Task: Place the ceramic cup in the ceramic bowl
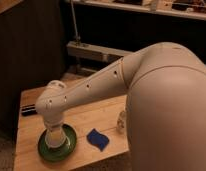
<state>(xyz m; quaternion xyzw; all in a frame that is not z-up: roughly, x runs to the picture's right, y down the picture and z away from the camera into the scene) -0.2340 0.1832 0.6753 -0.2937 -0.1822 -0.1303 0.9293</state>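
Observation:
The green ceramic bowl [69, 144] sits on the wooden table [96, 112] at the front left. My gripper [55, 139] points down from well above the bowl, at the end of the white arm [96, 85]. A pale whitish shape at the gripper's tip, over the bowl's centre, looks like the ceramic cup [54, 140], but I cannot tell the cup apart from the gripper.
A dark blue cloth-like piece [97, 138] lies right of the bowl. A small white narrow-necked bottle [121, 121] stands further right, partly behind my arm's large shoulder [168, 110]. A dark flat object [29, 110] lies at the table's left edge. A metal stand is behind the table.

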